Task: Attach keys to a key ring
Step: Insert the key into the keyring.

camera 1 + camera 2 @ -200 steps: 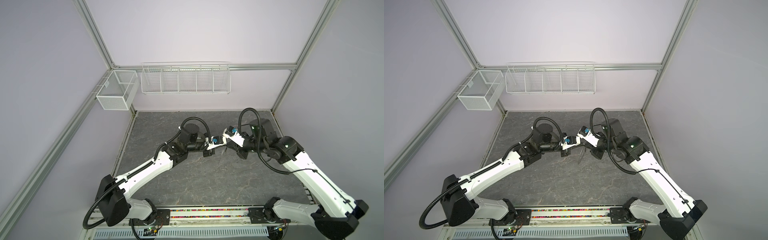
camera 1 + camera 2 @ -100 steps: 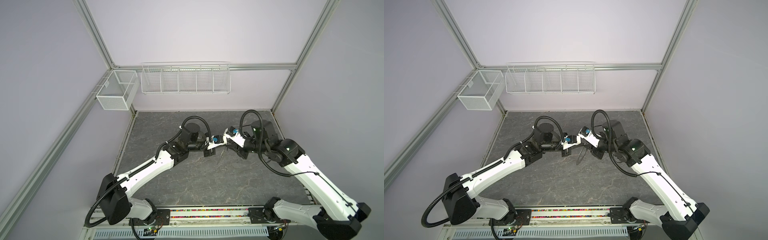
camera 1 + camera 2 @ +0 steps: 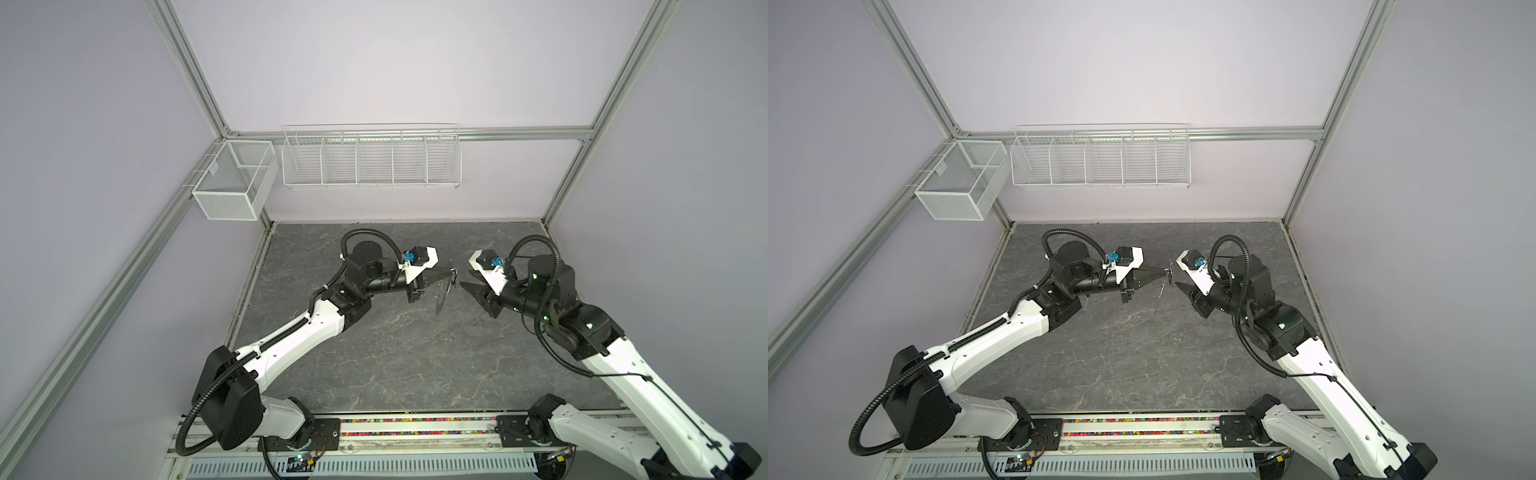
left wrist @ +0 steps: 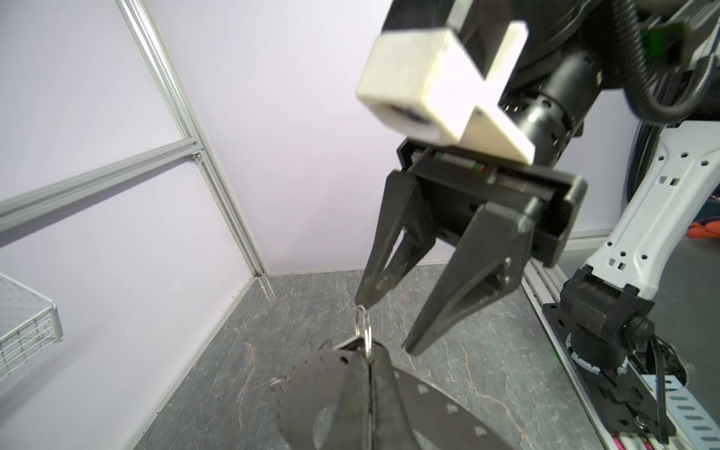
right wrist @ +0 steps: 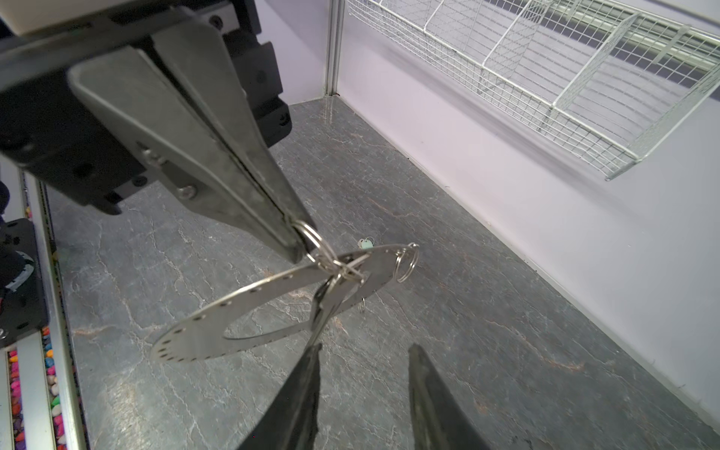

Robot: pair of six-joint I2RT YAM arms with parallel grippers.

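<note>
Left gripper clamps the key ring at its rim. Right gripper, half open and empty, has backed away.

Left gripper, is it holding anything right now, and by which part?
Yes: the left gripper pinches the key ring by a small wire loop at its rim; the disc hangs below.

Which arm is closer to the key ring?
Left. The left end effector is shut on a loop at the key ring's rim; the right end effector hangs open just beside it, gripping nothing.
</note>
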